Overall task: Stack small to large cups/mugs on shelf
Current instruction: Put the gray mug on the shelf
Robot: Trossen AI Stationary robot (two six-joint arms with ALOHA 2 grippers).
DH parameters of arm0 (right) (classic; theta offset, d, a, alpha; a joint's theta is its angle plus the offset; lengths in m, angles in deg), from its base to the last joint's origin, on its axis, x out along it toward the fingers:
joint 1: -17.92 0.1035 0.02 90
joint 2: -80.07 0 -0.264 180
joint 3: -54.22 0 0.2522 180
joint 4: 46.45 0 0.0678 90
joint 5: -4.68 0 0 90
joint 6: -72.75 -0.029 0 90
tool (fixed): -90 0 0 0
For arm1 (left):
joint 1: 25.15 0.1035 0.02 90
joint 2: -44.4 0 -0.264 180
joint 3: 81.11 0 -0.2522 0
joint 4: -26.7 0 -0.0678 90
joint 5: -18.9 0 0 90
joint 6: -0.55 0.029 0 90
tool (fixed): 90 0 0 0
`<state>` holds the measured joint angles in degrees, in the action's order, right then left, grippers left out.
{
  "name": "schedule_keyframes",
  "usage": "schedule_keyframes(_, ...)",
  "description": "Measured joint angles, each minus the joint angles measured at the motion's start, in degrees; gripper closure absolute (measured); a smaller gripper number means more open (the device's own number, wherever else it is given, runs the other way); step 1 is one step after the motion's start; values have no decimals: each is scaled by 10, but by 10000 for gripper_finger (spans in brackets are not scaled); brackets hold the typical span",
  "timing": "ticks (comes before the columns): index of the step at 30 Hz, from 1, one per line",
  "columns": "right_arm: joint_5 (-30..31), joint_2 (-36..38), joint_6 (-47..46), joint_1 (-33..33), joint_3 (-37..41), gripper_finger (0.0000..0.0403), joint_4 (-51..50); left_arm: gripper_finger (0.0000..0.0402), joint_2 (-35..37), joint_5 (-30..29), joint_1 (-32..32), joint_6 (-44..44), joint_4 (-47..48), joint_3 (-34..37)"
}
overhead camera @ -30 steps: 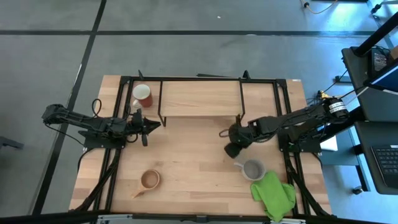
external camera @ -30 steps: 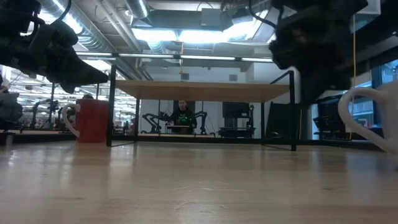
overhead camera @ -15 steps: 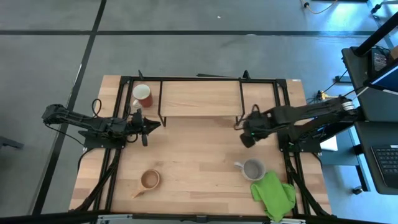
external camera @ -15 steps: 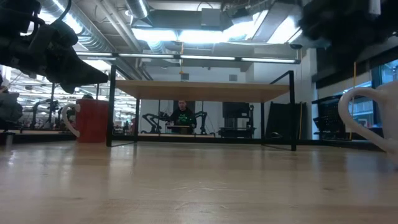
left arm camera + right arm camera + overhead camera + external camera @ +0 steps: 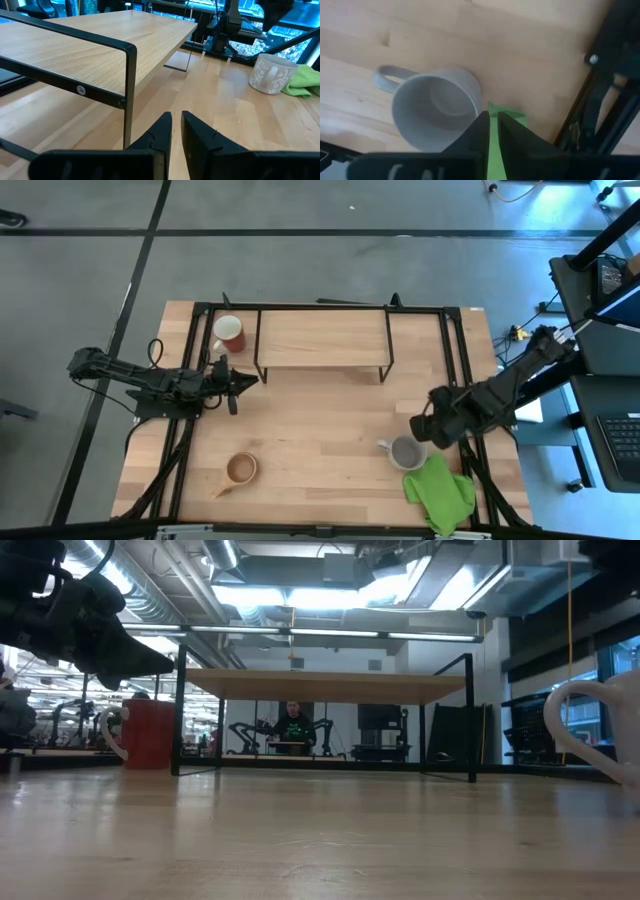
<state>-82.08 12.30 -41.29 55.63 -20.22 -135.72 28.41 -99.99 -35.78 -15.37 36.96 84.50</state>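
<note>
Three cups on the table, none on the shelf (image 5: 322, 337) yet. Red mug (image 5: 229, 333) stands at the shelf's left end, beside it, not on it. Tan wooden cup (image 5: 241, 469) sits near the front edge, left of centre. Grey mug (image 5: 407, 452) front right, upright, green cloth (image 5: 438, 492) just beside it.

Right gripper (image 5: 424, 429) hangs directly over the grey mug's far rim, fingers nearly together with only a thin gap (wrist view looks straight down into the open mouth (image 5: 436, 114)). Mug's handle points left, away from the cloth, toward table centre.

Left gripper (image 5: 240, 379) waits near the shelf's left front leg, fingers close together, holding nothing.

Judgement: right arm is much the nearer to the grey mug; the wooden cup lies nearer the left.
</note>
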Motion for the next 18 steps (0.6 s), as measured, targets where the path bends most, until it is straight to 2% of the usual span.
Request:
schedule_keyframes(4, -3, -26, -40, 21, 0, 343, 24, 367, 0, 0, 0, 0, 0, 0)
schedule_keyframes(14, -3, -85, -72, 27, 0, 274, 63, 366, 0, 0, 0, 0, 0, 0)
schedule_keyframes(18, -4, -105, -80, 27, 0, 266, 62, 366, 0, 0, 0, 0, 0, 0)
